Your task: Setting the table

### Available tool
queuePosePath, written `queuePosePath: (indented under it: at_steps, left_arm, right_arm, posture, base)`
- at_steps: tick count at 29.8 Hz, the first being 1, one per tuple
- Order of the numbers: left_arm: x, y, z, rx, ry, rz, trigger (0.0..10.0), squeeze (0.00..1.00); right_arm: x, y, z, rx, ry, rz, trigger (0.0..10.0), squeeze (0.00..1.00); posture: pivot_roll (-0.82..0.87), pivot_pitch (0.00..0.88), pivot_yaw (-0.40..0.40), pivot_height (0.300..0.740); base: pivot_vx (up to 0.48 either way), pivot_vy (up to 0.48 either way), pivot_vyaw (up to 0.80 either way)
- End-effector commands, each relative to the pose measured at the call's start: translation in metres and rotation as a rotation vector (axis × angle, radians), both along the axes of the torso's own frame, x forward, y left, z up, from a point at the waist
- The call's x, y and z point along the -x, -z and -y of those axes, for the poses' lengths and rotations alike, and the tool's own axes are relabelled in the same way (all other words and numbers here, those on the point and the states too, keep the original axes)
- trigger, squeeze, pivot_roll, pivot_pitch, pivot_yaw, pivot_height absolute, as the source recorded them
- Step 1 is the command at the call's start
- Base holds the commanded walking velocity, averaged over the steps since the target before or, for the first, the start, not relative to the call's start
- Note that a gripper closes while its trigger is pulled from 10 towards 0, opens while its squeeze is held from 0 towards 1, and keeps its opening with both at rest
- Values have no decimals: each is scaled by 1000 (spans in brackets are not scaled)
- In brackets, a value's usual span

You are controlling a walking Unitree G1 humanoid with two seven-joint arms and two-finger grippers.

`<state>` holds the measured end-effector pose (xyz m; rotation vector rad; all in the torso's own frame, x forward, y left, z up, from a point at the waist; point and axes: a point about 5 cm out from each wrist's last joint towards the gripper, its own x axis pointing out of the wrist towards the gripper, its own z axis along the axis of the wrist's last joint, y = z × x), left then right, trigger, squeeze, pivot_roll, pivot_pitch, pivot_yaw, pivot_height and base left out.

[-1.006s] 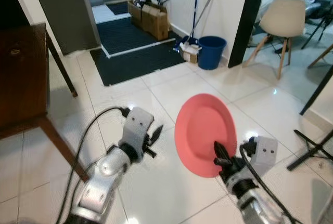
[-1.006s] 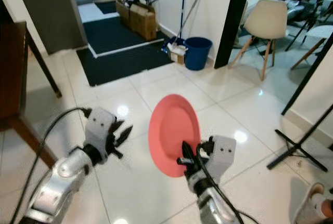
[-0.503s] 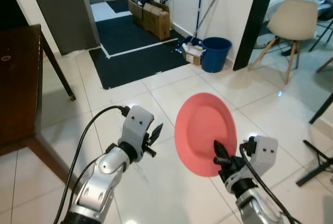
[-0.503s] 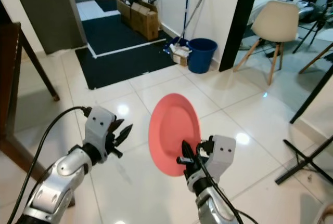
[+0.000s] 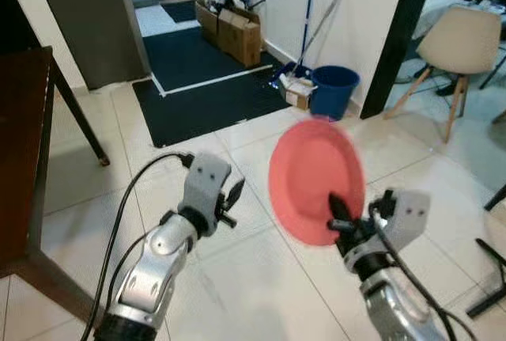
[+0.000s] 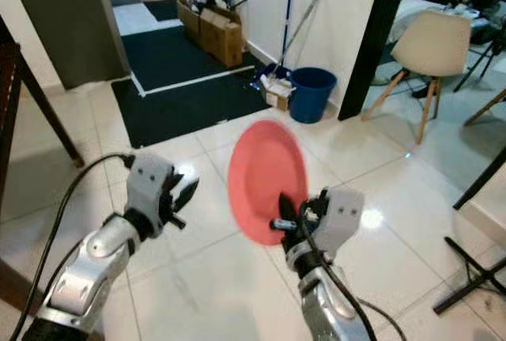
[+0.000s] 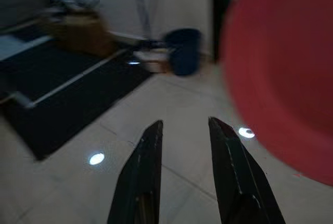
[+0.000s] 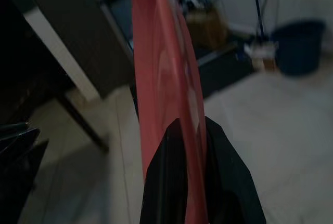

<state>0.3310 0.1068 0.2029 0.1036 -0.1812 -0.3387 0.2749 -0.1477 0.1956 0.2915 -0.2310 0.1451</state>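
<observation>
At the far left, beyond the left tool's outer side, stands a dark wooden bench (image 5: 24,143), one slanted leg reaching down to the pale tiled floor (image 5: 261,278). The left tool (image 5: 231,198) is raised over the floor at the end of its silver arm, a black cable looping from its wrist. Its two black fingers (image 7: 143,177) are slightly spread, with a narrow gap between them and nothing in it. Ahead of this tool lies a dark mat (image 5: 213,80) edged with a white line, and past the mat cardboard boxes (image 5: 237,28) sit against the wall.

Just to the right of the left tool, and apart from it, is the red plate (image 5: 316,179). It stands nearly on edge in the air, its face turned toward the left tool. The right tool (image 5: 338,213) pinches the plate at its lower rim: in the right wrist view the two fingers (image 8: 171,182) press on either side of the thin edge.

Farther ahead of the right tool, a blue bucket (image 5: 334,92) stands by the white wall, with long-handled mops (image 5: 312,17) leaning beside it. To the right, past a black door frame, a pale chair (image 5: 462,44) on wooden legs stands well apart from both tools.
</observation>
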Motion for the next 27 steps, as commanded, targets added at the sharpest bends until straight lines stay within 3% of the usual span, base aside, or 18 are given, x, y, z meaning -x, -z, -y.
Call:
queuePosePath:
  at_steps: [1,6,15,23,27]
  left_arm:
    - [-1,-4,-18,44,-126,-12,10000,0]
    - [7,-2,-35,74,-235,-22,10000,0]
    - [8,6,-41,94,-295,-60,10000,0]
    - [10,7,-52,105,-372,-68,10000,0]
    - [12,6,-70,99,-449,-58,10000,0]
  right_arm:
    - [0,-5,1,3,22,24,10000,0]
    - [-5,-10,-7,1,-10,45,10000,0]
    - [-6,-12,-13,31,-58,49,10000,0]
    - [-3,1,-15,41,-93,-6,10000,0]
    - [-3,6,-17,42,-122,-26,10000,0]
  posture:
    - [-9,90,135,740]
    - [19,95,117,740]
    - [17,112,96,740]
    - [23,123,61,740]
    - [37,125,36,740]
  base:
    - [480,0,0]
    - [480,0,0]
    - [480,0,0]
    - [480,0,0]
    - [480,0,0]
